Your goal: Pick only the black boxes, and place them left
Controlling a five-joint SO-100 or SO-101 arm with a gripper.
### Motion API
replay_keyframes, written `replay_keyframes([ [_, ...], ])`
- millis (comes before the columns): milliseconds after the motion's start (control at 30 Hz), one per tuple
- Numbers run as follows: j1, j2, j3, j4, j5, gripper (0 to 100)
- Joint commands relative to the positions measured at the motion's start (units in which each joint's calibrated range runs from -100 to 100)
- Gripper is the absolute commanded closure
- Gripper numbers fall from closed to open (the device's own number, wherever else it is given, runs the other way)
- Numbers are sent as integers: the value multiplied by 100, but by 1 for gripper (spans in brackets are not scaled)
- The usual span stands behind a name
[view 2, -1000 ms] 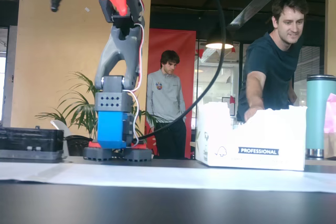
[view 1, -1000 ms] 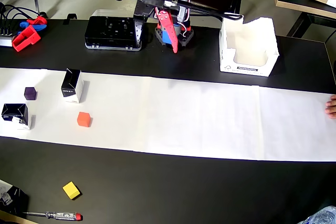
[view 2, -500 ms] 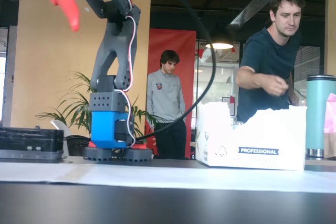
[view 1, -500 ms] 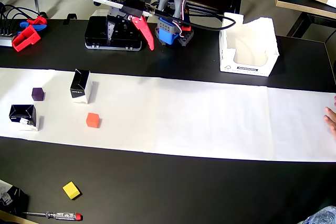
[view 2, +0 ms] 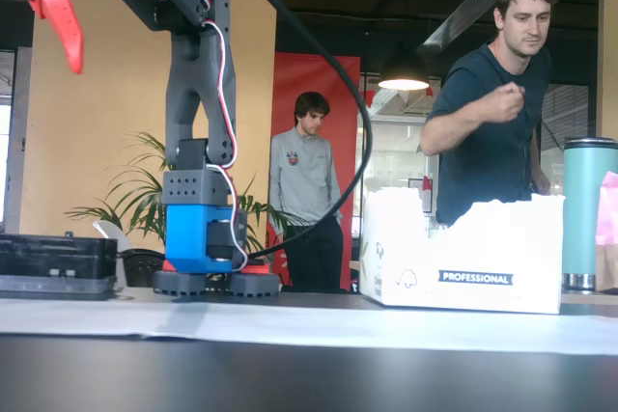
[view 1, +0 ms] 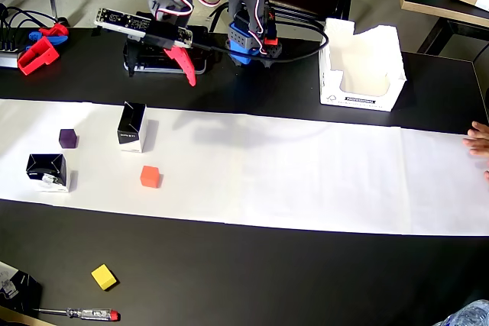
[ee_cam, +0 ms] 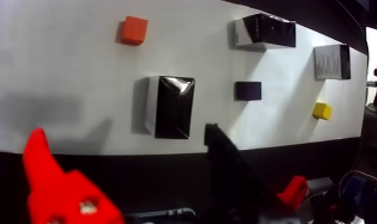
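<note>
In the overhead view one black box (view 1: 131, 127) stands upright on the white paper strip (view 1: 306, 181), and a second black box (view 1: 47, 171) sits further left. A third black box (view 1: 15, 286) lies at the bottom left corner, off the paper. In the wrist view the two on the paper and a different third one show: the nearest box (ee_cam: 173, 106), another (ee_cam: 265, 31) and the far one (ee_cam: 332, 61). My gripper (view 1: 160, 74) hangs open and empty above the table's back strip, behind the upright box. In the wrist view my gripper (ee_cam: 123, 132) has its red and black fingers wide apart.
A purple cube (view 1: 67, 138), an orange cube (view 1: 150, 176) and a yellow cube (view 1: 104, 276) lie near the boxes. A flat black device (view 1: 164, 60) sits under the gripper. A torn white carton (view 1: 363, 70) stands at right. A screwdriver (view 1: 76, 313) lies bottom left. A person's hand (view 1: 478, 143) rests at the right edge.
</note>
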Motion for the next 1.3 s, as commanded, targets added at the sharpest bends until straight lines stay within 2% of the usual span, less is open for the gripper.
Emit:
replay_keyframes([
  [0, 108, 96, -765, -76, 26, 50],
  [433, 108, 704, -579, -100, 26, 50],
  [767, 116, 704, 1025, -1714, 21, 50],
  [1267, -83, 704, 2861, -2596, -22, 50],
])
